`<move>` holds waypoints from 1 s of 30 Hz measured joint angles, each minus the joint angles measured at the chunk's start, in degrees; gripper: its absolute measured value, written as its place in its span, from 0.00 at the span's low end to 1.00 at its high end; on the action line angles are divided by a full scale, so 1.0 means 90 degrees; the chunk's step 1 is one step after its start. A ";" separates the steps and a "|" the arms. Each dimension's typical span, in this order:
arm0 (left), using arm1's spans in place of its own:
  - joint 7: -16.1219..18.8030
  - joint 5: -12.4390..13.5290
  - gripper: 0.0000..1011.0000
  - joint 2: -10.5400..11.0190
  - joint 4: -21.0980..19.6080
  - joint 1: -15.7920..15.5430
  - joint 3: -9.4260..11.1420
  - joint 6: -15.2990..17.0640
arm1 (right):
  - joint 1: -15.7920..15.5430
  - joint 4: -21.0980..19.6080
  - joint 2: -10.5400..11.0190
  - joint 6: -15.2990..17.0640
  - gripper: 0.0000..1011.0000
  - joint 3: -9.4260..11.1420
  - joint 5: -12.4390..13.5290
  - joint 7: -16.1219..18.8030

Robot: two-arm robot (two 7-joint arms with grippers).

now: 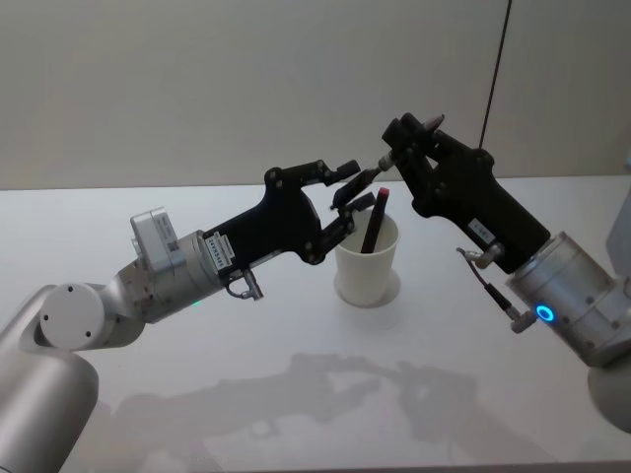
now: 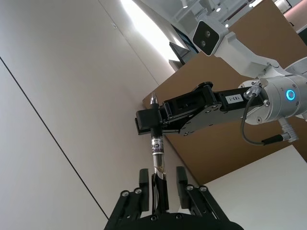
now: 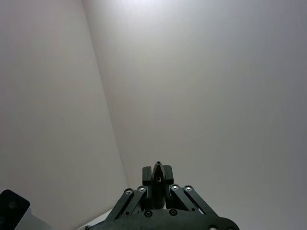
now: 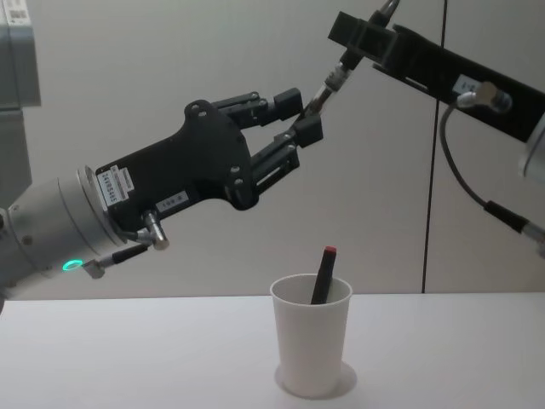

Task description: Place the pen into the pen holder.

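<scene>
Both pincers meet high above the pen holder (image 4: 312, 345) at frame middle: right pincer (image 4: 351, 44) grips the pen (image 4: 328, 86), which slants down-left between the wide left pincer's (image 4: 296, 114) fingers.

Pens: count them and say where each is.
2. One pen with a red cap stands in the pen holder. The other pen is held by the right gripper, its lower end between the left gripper's fingers.

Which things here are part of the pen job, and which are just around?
Job: clear-barrelled pen with printed label, clamped in the right gripper, its end between the fingers of the open left gripper; white paper cup.
Around: dark red-capped pen standing in the cup; white table.
</scene>
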 joint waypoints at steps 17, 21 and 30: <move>-0.0003 0.0000 0.83 0.0000 0.0000 0.0000 0.0000 -0.0001 | 0.0060 0.0027 0.0020 -0.0072 0.11 -0.0058 0.0009 -0.0099; -0.0003 0.0000 0.96 0.0000 0.0000 0.0000 0.0000 -0.0001 | 0.0069 0.0033 0.0027 -0.0096 0.11 -0.0068 0.0004 -0.0135; -0.0003 0.0000 0.99 0.0000 0.0000 0.0000 0.0000 -0.0001 | 0.0087 0.0078 0.0027 -0.0307 0.11 -0.0113 -0.0296 -0.0403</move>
